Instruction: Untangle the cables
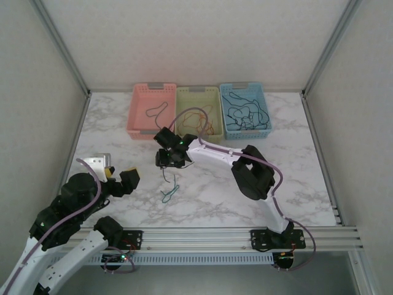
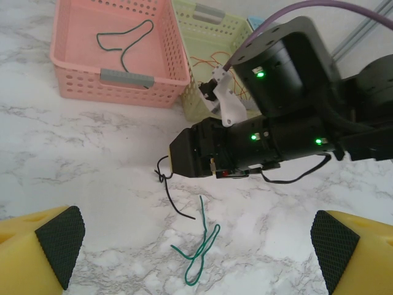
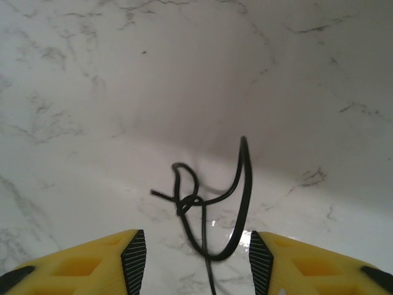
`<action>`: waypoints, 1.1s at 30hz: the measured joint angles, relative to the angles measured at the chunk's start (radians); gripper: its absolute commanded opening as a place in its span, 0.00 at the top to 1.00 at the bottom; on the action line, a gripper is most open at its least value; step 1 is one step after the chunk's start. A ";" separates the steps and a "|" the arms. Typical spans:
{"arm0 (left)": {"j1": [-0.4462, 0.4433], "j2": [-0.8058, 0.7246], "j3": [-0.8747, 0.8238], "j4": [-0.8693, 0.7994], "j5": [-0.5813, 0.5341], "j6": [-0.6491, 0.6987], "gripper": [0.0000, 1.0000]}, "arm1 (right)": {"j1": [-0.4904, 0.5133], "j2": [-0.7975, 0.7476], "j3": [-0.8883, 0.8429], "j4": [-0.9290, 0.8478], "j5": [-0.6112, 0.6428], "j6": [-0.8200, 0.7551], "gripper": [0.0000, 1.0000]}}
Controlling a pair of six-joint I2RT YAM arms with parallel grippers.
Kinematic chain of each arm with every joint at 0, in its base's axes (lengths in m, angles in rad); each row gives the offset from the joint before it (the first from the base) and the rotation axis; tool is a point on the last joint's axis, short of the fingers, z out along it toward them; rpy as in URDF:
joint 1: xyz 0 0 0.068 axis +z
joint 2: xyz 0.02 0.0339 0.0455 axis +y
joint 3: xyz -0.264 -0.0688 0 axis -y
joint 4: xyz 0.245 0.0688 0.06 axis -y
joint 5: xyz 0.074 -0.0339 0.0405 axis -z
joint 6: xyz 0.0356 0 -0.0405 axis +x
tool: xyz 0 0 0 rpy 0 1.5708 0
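Hovering right gripper (image 3: pixel 198 263) over black cable (image 3: pixel 243 178)

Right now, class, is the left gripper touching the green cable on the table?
Apart. The left wrist view shows the green cable lying between the left gripper's open fingers, with bare table on both sides.

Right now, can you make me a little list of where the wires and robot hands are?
left gripper: open, above the table
right gripper: open, fingers either side of the black cable
black cable: knotted, not clamped
green cable: looped on the table, near the black cable
pink basket: one dark cable
green basket: reddish cables
blue basket: tangled black cables
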 measured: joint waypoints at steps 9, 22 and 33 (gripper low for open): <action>0.000 0.000 0.000 0.000 0.000 0.000 0.02 | -0.011 0.062 0.059 -0.031 -0.001 -0.009 1.00; 0.000 0.000 0.000 0.000 0.000 0.000 0.02 | -0.011 -0.093 0.031 -0.037 0.026 -0.062 1.00; 0.000 0.000 0.000 0.000 0.000 0.000 0.02 | -0.012 -0.109 0.051 -0.062 0.041 -0.103 0.44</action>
